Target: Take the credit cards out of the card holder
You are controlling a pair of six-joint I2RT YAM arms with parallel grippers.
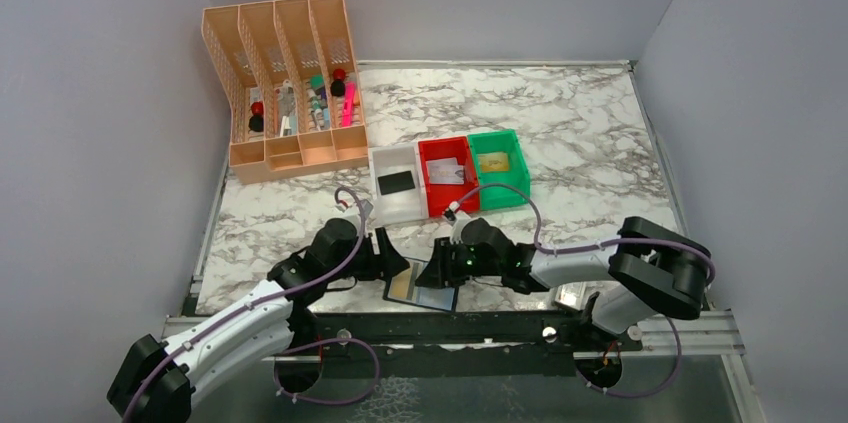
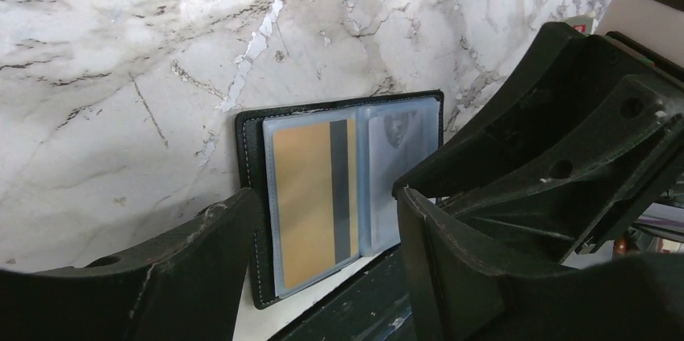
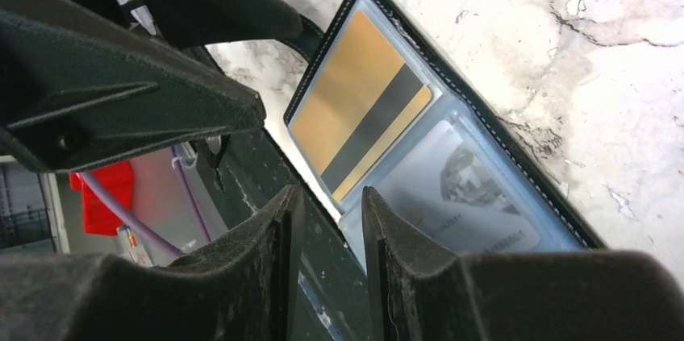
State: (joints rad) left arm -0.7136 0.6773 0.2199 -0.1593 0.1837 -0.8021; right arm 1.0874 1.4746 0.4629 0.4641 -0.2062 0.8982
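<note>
The card holder (image 1: 424, 293) lies open at the table's near edge, black-edged with blue-grey clear pockets. One pocket holds a gold credit card (image 2: 306, 196) with a dark stripe, the other a grey printed card (image 2: 395, 147). Both also show in the right wrist view, the gold card (image 3: 359, 115) and the grey card (image 3: 464, 188). My left gripper (image 2: 327, 224) is wide open over the holder's left end, a finger on each side of the gold card's pocket. My right gripper (image 3: 331, 208) is narrowly open over the middle of the holder (image 3: 484, 115).
Three small bins stand behind: a white bin (image 1: 380, 201) with a black card, a red bin (image 1: 432, 153) with a white card, a green bin (image 1: 497, 140) with a yellowish card. An orange desk organizer (image 1: 290, 83) is at the back left. The two grippers are close together.
</note>
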